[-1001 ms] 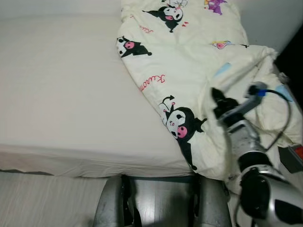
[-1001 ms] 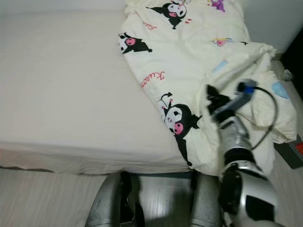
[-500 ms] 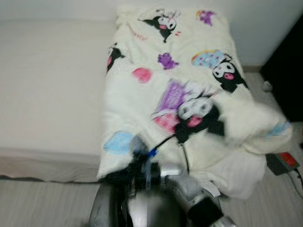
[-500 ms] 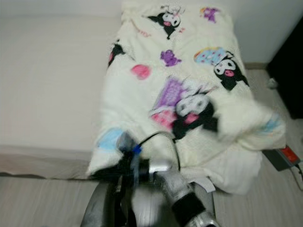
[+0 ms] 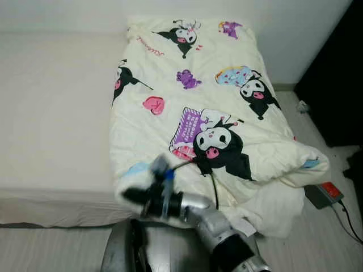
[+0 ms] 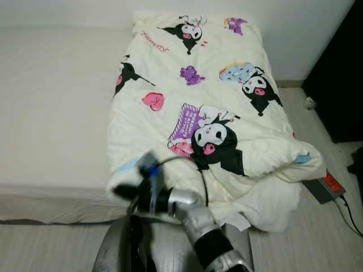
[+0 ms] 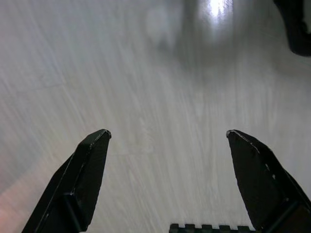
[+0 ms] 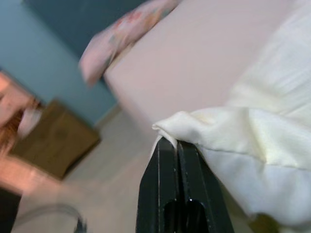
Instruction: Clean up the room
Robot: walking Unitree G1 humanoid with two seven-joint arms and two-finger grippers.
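Observation:
A cream blanket (image 5: 193,102) printed with black cartoon figures lies spread over the right half of the bed (image 5: 51,113). Its right part hangs bunched over the bed's side toward the floor. My right gripper (image 5: 129,195) sits at the blanket's near left corner by the bed's front edge, shut on the blanket's hem (image 8: 177,124). In the right wrist view the two black fingers (image 8: 177,194) press together on the cream fold. My left gripper (image 7: 167,136) hangs over pale wooden floor, open, nothing between its fingers.
A dark wardrobe (image 5: 334,73) stands at the right. A flat dark device with a red patch (image 5: 323,194) and a cable lie on the floor by the bed's corner. A pillow (image 8: 121,34) and a brown cabinet (image 8: 53,141) appear in the right wrist view.
My right gripper has pulled the blanket's edge leftward across the bed, unfolding it so its printed side faces up. The camera has also shifted.

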